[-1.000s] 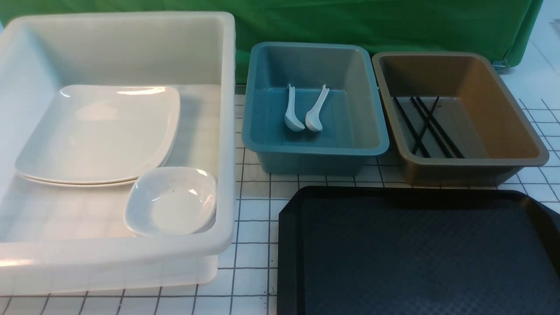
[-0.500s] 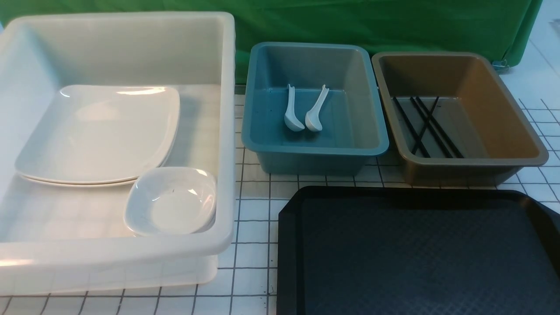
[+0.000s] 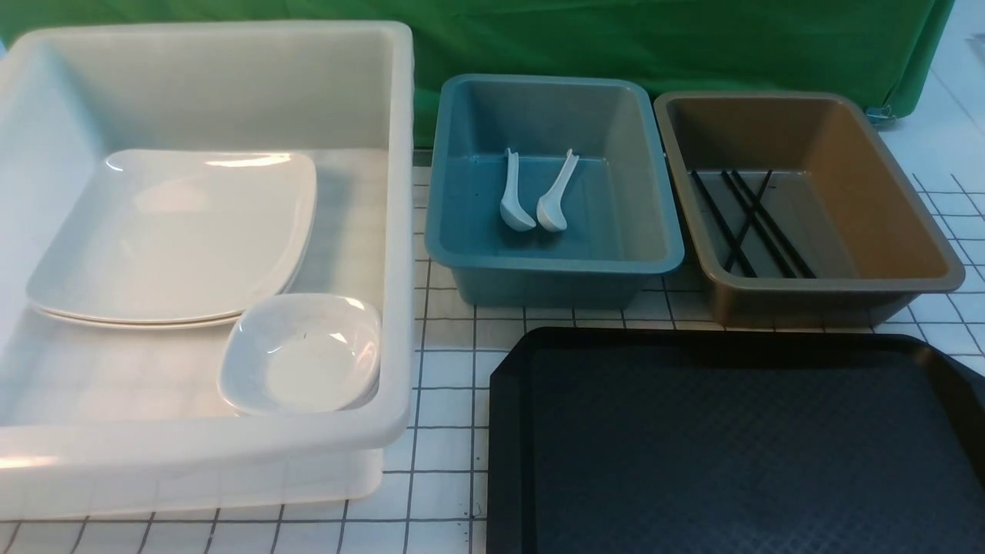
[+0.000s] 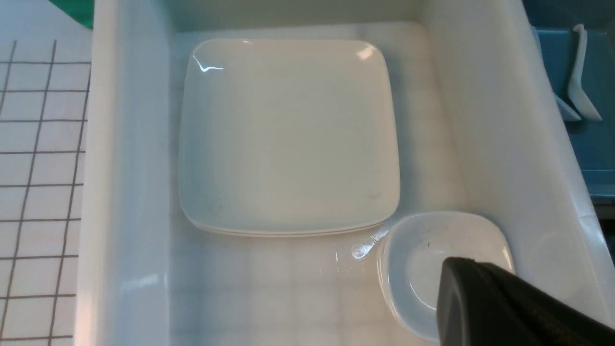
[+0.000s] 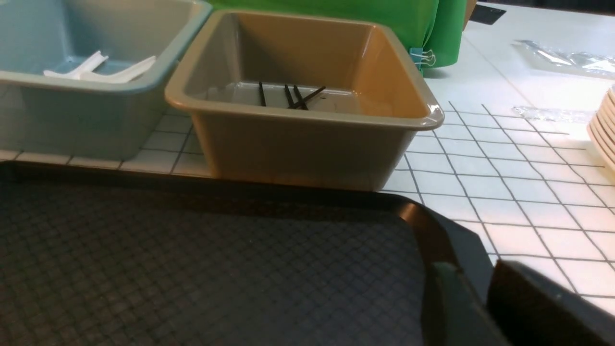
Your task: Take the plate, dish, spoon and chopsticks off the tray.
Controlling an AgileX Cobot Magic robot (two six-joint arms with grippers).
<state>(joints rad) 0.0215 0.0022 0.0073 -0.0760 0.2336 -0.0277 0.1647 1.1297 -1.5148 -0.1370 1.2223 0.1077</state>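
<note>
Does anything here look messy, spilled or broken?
Nothing much. The chopsticks lie crossed in the brown bin rather than neatly parallel, and a small wet patch sits by the plates in the white bin.

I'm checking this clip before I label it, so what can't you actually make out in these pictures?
- Left gripper: left wrist view shows only a dark part at the frame edge; open or shut unclear.
- Right gripper: right wrist view, cut off at the corner.
- Tray: near edge cropped in the front view.
- Stacked white items: cut off in the right wrist view.
</note>
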